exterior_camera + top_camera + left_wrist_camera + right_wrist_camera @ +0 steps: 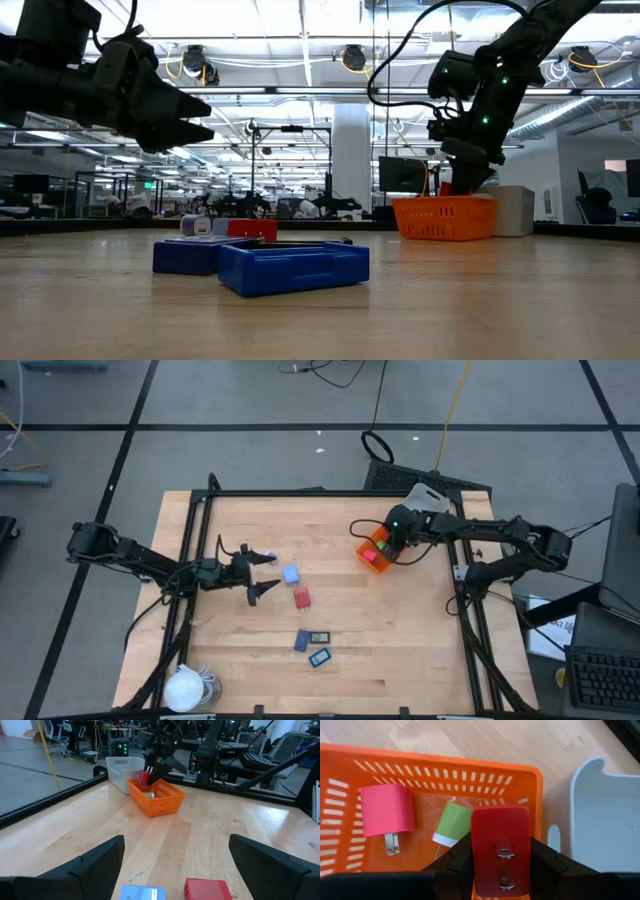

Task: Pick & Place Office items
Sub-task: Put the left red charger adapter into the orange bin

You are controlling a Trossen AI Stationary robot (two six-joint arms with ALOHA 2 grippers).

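My right gripper (pixel 392 542) hangs over the orange basket (pixel 372 550) at the table's far right, shut on a red block with two metal prongs (pixel 500 827). A pink pronged block (pixel 387 810) and a green piece (pixel 452 822) lie in the basket. My left gripper (pixel 262 575) is open at centre left, above the table, its fingers pointing toward the pale blue cube (pixel 290 573) and the red block (pixel 301 598). A blue flat piece (pixel 302 640), a dark flat piece (pixel 320 637) and another blue one (pixel 320 657) lie nearer the near edge. My right gripper pinches the red block by its two side faces (pixel 476 855), one finger (pixel 457 862) on each side. The fingers come from above, pointing down. The block is lifted clear, upright above the basket's inside (pixel 420 840), its pronged face toward the wrist camera.
A pale grey open bin (pixel 605 810) stands against the basket's far side. A white round lump with a cord (pixel 188 687) sits at the near left corner. A black frame (pixel 300 491) rims the table. Bare wood lies between the loose pieces and the basket.
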